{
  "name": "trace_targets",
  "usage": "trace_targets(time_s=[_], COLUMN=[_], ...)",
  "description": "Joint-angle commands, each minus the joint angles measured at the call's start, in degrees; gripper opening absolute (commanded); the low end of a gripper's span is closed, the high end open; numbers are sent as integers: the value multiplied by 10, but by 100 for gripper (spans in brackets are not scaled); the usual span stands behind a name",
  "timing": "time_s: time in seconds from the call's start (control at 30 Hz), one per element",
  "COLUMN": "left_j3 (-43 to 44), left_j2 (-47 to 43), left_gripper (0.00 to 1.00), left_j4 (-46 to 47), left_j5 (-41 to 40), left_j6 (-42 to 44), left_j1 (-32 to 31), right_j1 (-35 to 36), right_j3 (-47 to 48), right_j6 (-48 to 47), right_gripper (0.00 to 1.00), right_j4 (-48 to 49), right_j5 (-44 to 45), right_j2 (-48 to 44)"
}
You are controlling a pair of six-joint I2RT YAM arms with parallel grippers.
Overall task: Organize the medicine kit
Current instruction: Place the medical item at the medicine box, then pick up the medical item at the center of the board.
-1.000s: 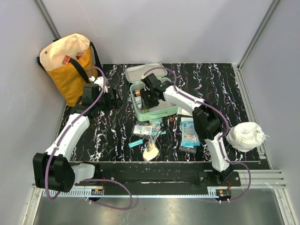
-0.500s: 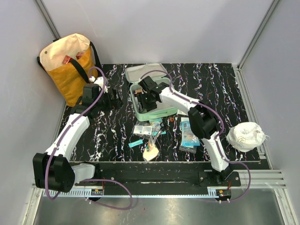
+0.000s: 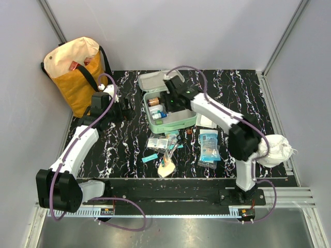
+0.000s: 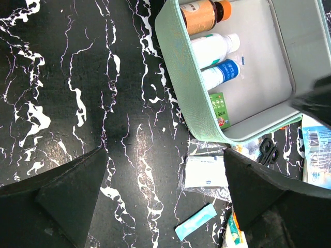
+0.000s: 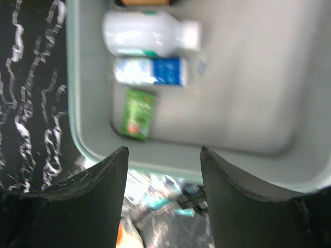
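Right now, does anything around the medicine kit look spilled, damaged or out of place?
Nothing looks spilled or broken. The medicine kit lies open, three bottles and a green box lined along one wall, but loose packets lie scattered on the table in front of it, not yet packed.

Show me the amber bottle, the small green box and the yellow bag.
Amber bottle (image 4: 199, 15), left wrist view, its orange label.
Green box (image 4: 219, 110), left wrist view, its printed face.
Yellow bag (image 3: 70, 89), top view, its yellow front.

A yellow-and-cream tote bag (image 3: 75, 72) stands upright at the far left corner of the black marbled table (image 3: 243, 85). A crumpled white bundle (image 3: 274, 150) lies at the table's right edge.
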Motion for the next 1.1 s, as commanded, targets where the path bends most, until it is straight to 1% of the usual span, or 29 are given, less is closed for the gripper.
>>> trace_targets(time_s=[0.0, 0.07, 0.13, 0.23, 0.3, 0.33, 0.4, 0.57, 0.73, 0.8, 1.07], left_j3=[14, 13, 14, 15, 17, 16, 25, 25, 16, 19, 12], left_j2=[-18, -17, -16, -12, -10, -11, -8, -18, -22, -16, -20], left_gripper=[99, 99, 99, 99, 99, 99, 99, 99, 99, 99, 99], left_j4=[15, 15, 18, 19, 18, 18, 6, 13, 26, 21, 25], left_j5=[-3, -4, -4, 5, 9, 10, 14, 18, 25, 30, 32], left_j6=[6, 5, 3, 3, 4, 4, 6, 15, 15, 17, 15], left_j1=[0, 0, 1, 1, 1, 0, 1, 0, 0, 0, 0], right_j1=[-8, -8, -8, -9, -10, -12, -15, -27, -38, -45, -51], right_j3=[-152, -238, -322, -392, -400, -391, -367, -364, -362, -360, -411], right_j6=[-3, 25, 53, 79, 93, 92, 90, 84, 93, 86, 63], right_gripper=[63, 63, 62, 61, 59, 57, 57, 55, 54, 50, 49], right_j4=[63, 92, 117, 128, 116, 105, 88, 110, 140, 148, 210], right_j5=[83, 105, 117, 118, 127, 123, 129, 136, 127, 111, 96], right_j2=[-175, -244, -286, -294, -274, -259, -230, -189, -173, -159, -159])
